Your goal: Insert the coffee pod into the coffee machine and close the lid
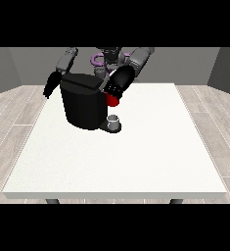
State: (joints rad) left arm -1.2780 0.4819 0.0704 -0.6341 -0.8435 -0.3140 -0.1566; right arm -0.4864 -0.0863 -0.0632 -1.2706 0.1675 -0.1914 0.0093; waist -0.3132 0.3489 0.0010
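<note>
The black coffee machine (83,104) stands on the far left part of the white table (136,162). The hand at the view's right (115,87) is against the machine's upper right corner, beside its top lid. Just below that hand shows a red thing at the machine (113,100). A small grey thing (114,121) sits on the machine's low base at its right front; I cannot tell whether it is the pod. The hand at the view's left (50,85) hangs beyond the machine's left side with fingers pointing down and straight, holding nothing.
The robot's torso (109,58) is behind the machine at the table's far edge. The table top stretches wide and white towards the camera and to the right. A grey wood floor surrounds it.
</note>
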